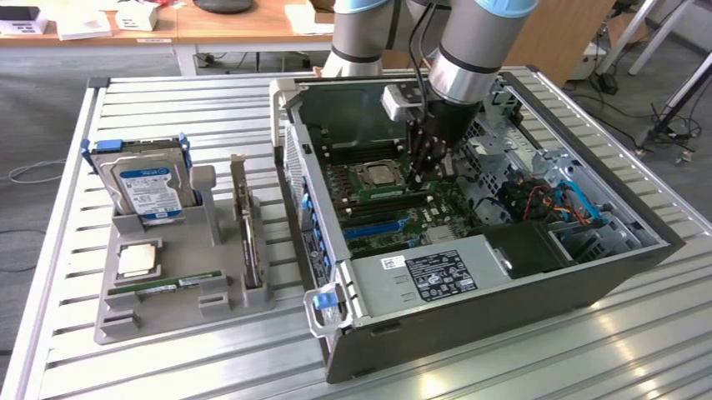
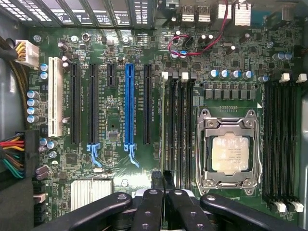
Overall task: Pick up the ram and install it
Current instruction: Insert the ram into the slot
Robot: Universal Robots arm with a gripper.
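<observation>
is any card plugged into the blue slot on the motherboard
No, the blue slot stands empty, as do the black slots beside it.

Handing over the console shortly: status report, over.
Gripper low over memory slots beside processor, jaws shut. One ram stick lies on tray; thin dark piece at jaw tips, cannot tell if ram. Red wire loop beyond slots, not in the way.

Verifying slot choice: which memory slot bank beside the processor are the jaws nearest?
The bank between the processor and the blue expansion slot; the jaws sit at its end. The other bank lies beyond the processor.
</observation>
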